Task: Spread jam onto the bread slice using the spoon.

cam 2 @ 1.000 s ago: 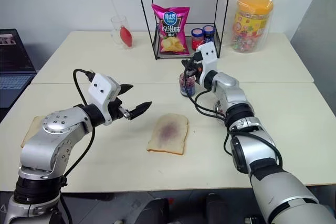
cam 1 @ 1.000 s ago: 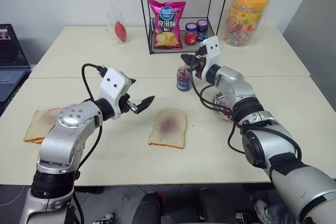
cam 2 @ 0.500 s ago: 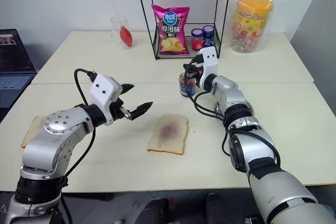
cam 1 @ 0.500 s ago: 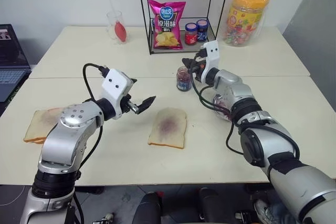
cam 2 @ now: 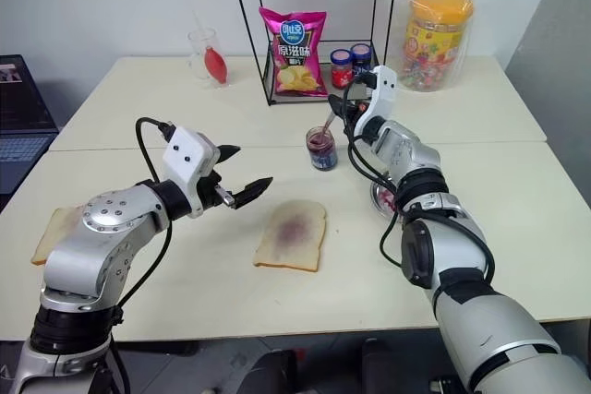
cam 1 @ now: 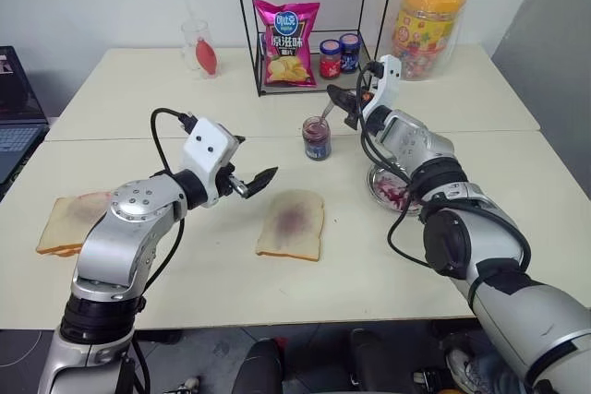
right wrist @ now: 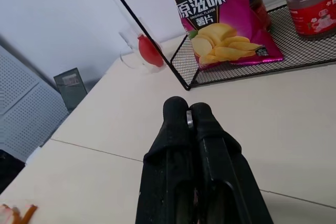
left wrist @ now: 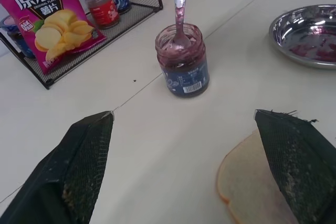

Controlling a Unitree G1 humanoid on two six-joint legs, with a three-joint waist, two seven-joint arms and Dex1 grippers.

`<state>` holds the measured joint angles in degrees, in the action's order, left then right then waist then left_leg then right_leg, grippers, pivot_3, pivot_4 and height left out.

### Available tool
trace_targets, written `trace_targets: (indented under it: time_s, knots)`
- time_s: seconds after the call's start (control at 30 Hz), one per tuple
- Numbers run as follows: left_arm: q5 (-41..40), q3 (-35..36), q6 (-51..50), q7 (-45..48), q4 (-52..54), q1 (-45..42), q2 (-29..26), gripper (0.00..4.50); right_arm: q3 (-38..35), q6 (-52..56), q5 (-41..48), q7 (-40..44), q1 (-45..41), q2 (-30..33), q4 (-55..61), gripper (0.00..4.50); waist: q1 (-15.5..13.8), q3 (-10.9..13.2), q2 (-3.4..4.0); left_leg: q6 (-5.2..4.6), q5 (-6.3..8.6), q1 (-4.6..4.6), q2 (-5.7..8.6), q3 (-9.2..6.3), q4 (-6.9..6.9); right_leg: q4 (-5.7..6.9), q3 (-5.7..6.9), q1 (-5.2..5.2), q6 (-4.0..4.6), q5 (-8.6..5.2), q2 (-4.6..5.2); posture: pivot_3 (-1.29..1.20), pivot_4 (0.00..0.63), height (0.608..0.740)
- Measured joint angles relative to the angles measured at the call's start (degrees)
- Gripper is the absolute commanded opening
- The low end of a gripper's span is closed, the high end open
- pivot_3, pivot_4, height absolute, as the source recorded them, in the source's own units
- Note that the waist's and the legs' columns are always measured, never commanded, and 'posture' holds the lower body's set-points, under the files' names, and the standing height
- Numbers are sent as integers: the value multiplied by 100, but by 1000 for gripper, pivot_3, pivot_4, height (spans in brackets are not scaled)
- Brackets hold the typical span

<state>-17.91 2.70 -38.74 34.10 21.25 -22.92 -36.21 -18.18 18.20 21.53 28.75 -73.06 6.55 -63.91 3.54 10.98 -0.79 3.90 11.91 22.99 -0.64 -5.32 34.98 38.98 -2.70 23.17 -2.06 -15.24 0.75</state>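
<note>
The jam sits in an open glass jar (cam 1: 316, 138) with a blue label, behind the bread slice (cam 1: 291, 225), which lies flat with a purplish stain in its middle. My right gripper (cam 1: 343, 101) hovers just above and right of the jar, shut on the handle of the spoon (left wrist: 179, 3). The spoon's bowl dips into the jar's mouth (left wrist: 181, 39). In the right wrist view the fingers (right wrist: 176, 129) press together with a sliver of metal between them. To the left of the bread, above the table, my left gripper (cam 1: 251, 161) stands open and holds nothing.
A steel dish (cam 1: 392, 186) smeared with jam lies right of the jar. A stack of bread slices (cam 1: 69, 221) rests at the far left. Behind stand a wire rack (cam 1: 247, 43) with a chips bag (cam 1: 286, 29) and three lidded jars (cam 1: 338, 54), and a candy tub (cam 1: 425, 20).
My right wrist has rolled over the jar with the spoon still in its grip. The left arm has kept still. The view itself has shifted slightly.
</note>
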Motion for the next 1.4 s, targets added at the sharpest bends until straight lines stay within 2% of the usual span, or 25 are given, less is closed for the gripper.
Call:
trace_targets:
  time_s: [0.83, 1.4]
  knots:
    - [-92, 172, -52, -185, -395, -241, 140, 4500, -325, 265, 183, -129, -2, 101, 0, 12, -1, 0, 0, 0, 0, 0, 0, 1, 0, 0, 0, 0, 0, 0, 0, 0, 150, 740]
    - [-207, 143, 43, 171, -496, -254, 140, 4500, -542, 430, 353, -269, -2, 141, 0, 12, 0, 0, 0, 0, 0, 1, 0, 2, 0, 0, -1, 0, 0, 0, 0, 0, 150, 740]
